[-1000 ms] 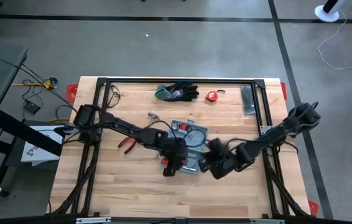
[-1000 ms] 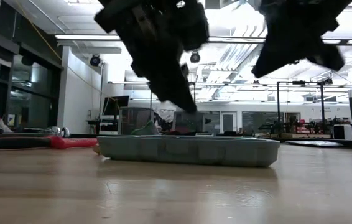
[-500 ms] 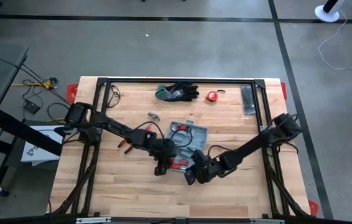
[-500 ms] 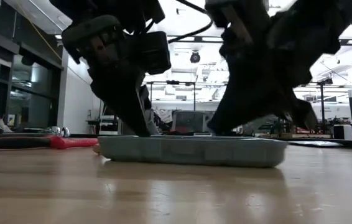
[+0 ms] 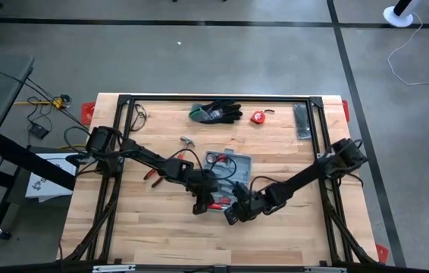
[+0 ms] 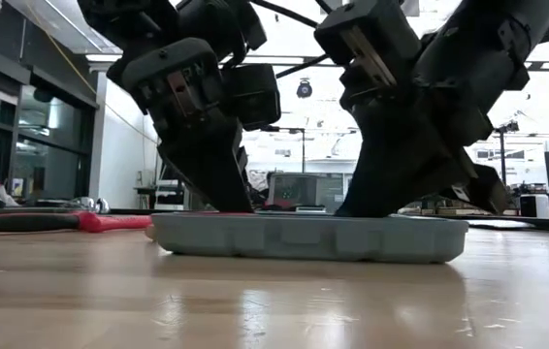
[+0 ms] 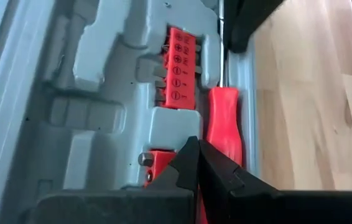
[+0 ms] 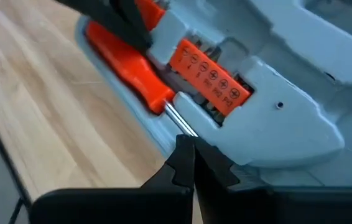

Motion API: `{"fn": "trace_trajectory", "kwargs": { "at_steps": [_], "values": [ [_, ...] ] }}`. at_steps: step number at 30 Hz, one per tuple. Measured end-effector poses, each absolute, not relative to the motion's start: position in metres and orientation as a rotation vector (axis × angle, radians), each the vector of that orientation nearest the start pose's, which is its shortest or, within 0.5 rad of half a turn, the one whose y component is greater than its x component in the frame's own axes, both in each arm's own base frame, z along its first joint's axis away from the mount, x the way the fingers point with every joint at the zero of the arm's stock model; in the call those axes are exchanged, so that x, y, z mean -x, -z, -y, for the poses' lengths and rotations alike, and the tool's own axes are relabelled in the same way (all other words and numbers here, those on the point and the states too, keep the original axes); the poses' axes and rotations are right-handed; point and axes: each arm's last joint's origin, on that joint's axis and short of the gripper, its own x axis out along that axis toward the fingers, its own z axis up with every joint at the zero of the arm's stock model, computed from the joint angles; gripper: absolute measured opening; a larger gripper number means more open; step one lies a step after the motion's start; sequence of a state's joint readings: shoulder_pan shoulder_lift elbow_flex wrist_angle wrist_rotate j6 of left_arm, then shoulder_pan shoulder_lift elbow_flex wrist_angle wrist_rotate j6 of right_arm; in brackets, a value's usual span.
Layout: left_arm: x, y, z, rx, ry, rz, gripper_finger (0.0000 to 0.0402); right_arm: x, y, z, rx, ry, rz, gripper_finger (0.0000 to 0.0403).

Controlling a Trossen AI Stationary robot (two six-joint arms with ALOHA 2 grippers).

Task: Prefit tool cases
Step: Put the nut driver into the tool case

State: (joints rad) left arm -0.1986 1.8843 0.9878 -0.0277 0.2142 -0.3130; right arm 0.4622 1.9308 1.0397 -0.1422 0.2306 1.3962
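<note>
**Both grippers down on the open case**

Since a second ago both arms have dropped onto the tool case (image 5: 228,176), which lies open mid-table. Left gripper (image 7: 196,163), fingers pressed together, touches the red screwdriver (image 7: 224,127) beside the bit holder (image 7: 179,67). Right gripper (image 8: 188,160), also closed, meets the case's near edge.

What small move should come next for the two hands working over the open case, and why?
Probably press the left hand gently down on the red screwdriver to seat it. Both hands are shut, the right hand by the metal shaft. The screwdriver lies along the edge recess of the tool case, beside the orange bit holder; whether it is fully seated cannot be told.
</note>
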Motion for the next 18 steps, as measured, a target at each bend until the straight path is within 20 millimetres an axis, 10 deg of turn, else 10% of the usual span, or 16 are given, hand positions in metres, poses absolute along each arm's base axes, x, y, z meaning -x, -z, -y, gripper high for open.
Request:
{"fn": "trace_trajectory", "kwargs": {
  "at_steps": [18],
  "values": [
    [-0.35,-0.1322,0.0769,0.332,0.219,-0.954,0.0,-0.3259,-0.1132,-0.1547,-0.902,0.496,-0.908,0.0]
  ]
}}
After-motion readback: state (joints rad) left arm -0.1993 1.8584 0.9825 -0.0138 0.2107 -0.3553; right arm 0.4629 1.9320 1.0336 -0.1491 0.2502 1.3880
